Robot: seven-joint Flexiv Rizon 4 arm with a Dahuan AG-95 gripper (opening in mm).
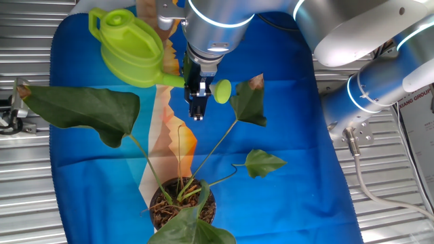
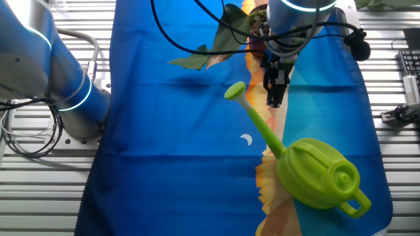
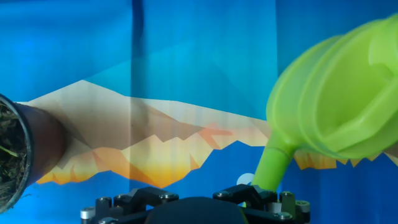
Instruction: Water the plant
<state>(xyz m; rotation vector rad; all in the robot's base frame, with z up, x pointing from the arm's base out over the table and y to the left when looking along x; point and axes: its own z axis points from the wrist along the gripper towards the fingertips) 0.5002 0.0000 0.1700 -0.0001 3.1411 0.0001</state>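
The plant's pot (image 1: pixel 163 207) of brown soil stands at the near edge of the blue cloth, with large dark leaves (image 1: pixel 81 108) on thin stems. It also shows at the top of the other fixed view (image 2: pixel 226 33), and its pot is at the left edge of the hand view (image 3: pixel 15 155). The lime-green watering can (image 1: pixel 132 51) (image 2: pixel 318 174) (image 3: pixel 336 106) rests on the cloth, its spout pointing towards the plant. My gripper (image 1: pixel 196 108) (image 2: pixel 273 98) hangs just beside the spout's rose, fingers wide open, holding nothing.
The blue cloth (image 1: pixel 88 176) with an orange-and-white mountain print covers the middle of the slatted metal table (image 1: pixel 27 196). Cables (image 2: pixel 26 137) and the arm's base (image 2: pixel 65 92) lie beside the cloth. A leaf (image 1: pixel 249 102) hangs close to the gripper.
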